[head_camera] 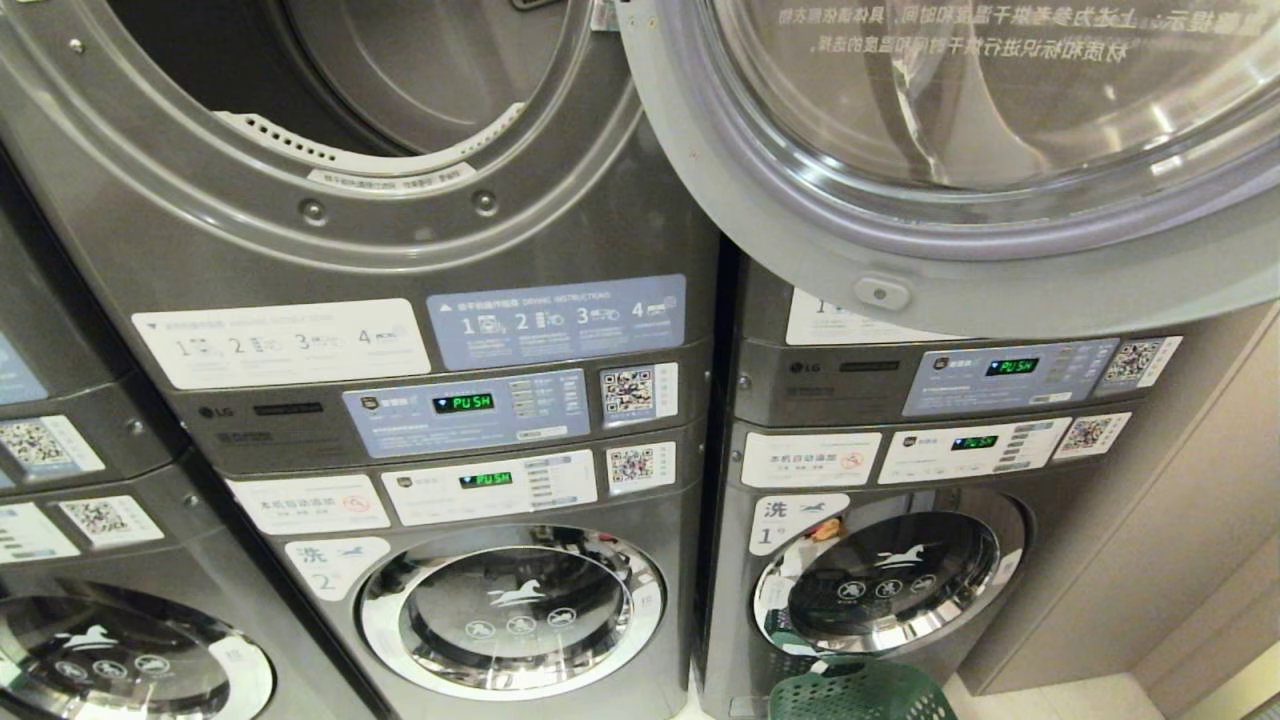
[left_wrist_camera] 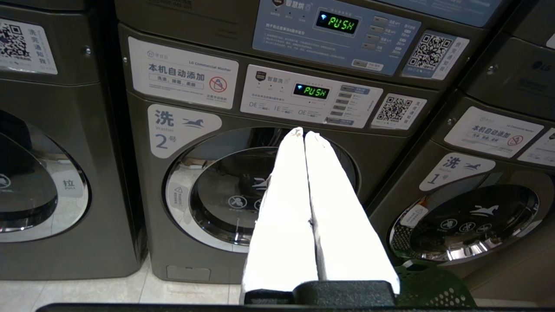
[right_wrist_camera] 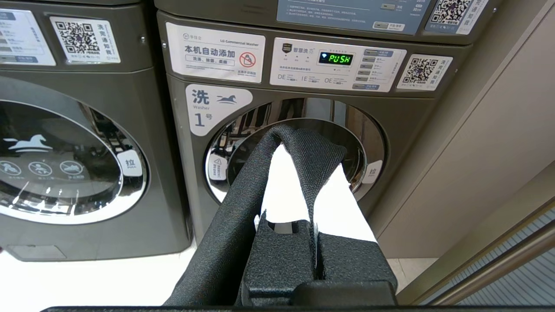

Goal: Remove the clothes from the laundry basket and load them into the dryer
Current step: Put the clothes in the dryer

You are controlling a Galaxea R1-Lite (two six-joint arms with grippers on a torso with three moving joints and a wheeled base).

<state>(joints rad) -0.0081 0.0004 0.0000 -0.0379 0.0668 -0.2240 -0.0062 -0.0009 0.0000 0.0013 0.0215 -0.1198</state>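
Right pincer (right_wrist_camera: 310, 143) clamped on a black woven garment (right_wrist_camera: 243, 208), seen only from the right wrist camera; draped over the fingertips and trailing back down beside the wrist, out of frame. Long axis of the cloth roughly in line with the fingers, folded at the tips, loose end hanging low toward the floor; full length not visible. Held in front of the closed door of washer number one (right_wrist_camera: 295, 151), well below the target.

Left pincer (left_wrist_camera: 303, 135) closed on nothing, white fingers pressed together, parked facing washer number two (left_wrist_camera: 260, 190).

Up in the head view: open dryer drum (head_camera: 340, 90) at upper left, its glass door (head_camera: 960, 160) swung out to the right over the neighbouring stack. Green laundry basket (head_camera: 860, 690) on the floor at the foot of that stack, contents not visible.

Likely trouble from here:
- Dangling tail catching on the drum rim or falling outside the opening on release, since only one fold sits in the grip.
- Cloth sliding off the fingertips on the way up, given a drape rather than a bunched hold.
- Arm or garment brushing the swung-out door, which overhangs the right side.
- Wrong machine: washer doors shut and closest, dryer opening much higher.
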